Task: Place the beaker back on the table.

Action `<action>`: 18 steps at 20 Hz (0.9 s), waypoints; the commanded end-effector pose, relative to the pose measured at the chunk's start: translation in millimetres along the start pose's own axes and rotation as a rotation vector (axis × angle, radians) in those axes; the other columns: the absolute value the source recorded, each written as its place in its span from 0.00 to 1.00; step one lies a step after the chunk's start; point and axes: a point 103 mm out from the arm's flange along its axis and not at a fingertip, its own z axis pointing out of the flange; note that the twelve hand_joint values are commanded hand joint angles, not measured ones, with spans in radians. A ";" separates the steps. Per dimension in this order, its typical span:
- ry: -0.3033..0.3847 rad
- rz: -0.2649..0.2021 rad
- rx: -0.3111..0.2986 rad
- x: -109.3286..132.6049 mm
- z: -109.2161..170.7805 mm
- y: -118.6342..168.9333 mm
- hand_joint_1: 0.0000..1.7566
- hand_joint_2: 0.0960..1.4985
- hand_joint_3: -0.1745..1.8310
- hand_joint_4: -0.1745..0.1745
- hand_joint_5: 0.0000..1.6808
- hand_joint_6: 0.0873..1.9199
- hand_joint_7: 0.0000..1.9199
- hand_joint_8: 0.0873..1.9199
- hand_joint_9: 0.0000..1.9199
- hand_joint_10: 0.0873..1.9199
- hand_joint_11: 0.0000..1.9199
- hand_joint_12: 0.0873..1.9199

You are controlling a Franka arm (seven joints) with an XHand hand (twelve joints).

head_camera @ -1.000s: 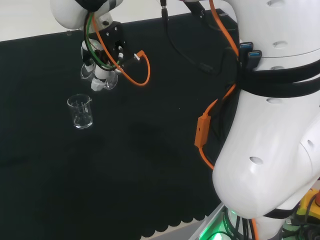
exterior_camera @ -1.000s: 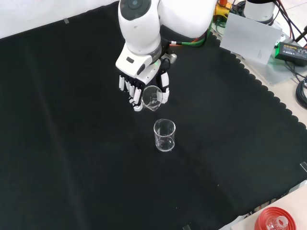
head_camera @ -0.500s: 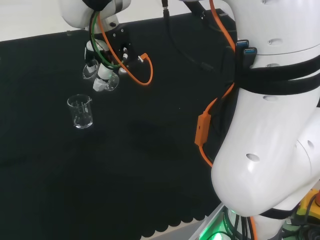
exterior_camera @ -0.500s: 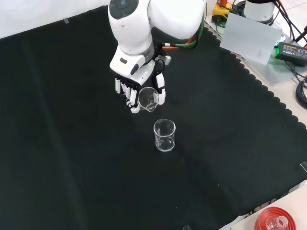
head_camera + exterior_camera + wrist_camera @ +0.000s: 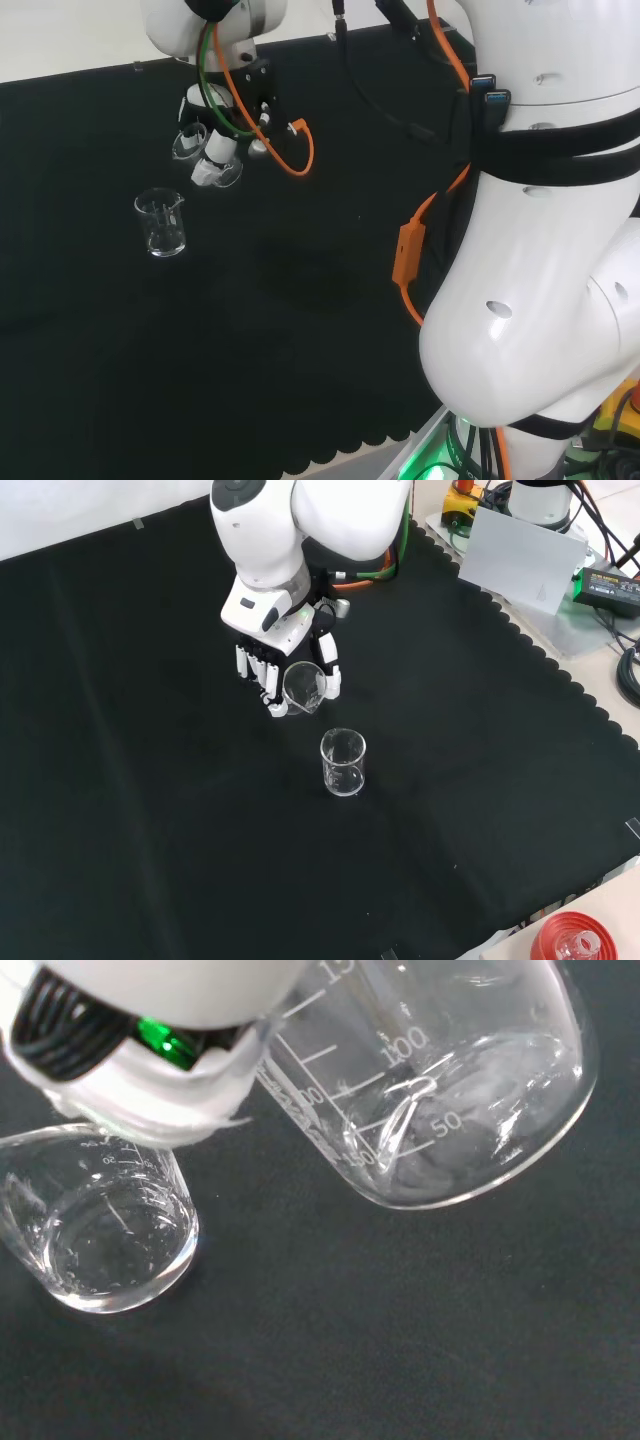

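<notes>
The black and white hand (image 5: pixel 275 660) hangs over the cloth with its fingers curled round a clear glass beaker (image 5: pixel 303 687), held tilted above the bench. In the head view the hand (image 5: pixel 215 150) and its beaker (image 5: pixel 222 172) are up and to the right of a second clear beaker (image 5: pixel 162 222) that stands upright on the cloth. In the front view that standing beaker (image 5: pixel 343 763) is just below and right of the hand. The wrist view shows the held beaker (image 5: pixel 440 1090) close up with printed graduations, and the standing beaker (image 5: pixel 95 1225) beside it.
The arm's big white links (image 5: pixel 540 240) take up the head view's right, with an orange cable (image 5: pixel 405 255) hanging down. A red ribbed stand (image 5: pixel 578 945) sits at the front view's lower right edge. Grey gear (image 5: pixel 525 550) lies beyond the cloth's scalloped edge.
The hand with its beaker has shifted to the right in the head view and left in the front view, away from the standing beaker, which has stayed put.
</notes>
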 end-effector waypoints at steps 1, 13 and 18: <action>0.082 -0.005 -0.032 -9.2 15.7 -2.1 0.65 0.40 0.40 1.00 0.78 0.27 0.90 0.00 0.82 0.00 0.55 0.47; 0.170 0.015 -0.112 -16.5 35.0 -7.5 0.65 0.40 0.40 1.00 0.78 0.27 0.90 0.00 0.82 0.00 0.56 0.47; 0.190 0.036 -0.145 -13.6 44.3 -7.0 0.65 0.40 0.40 1.00 0.78 0.27 0.90 0.00 0.82 0.00 0.56 0.47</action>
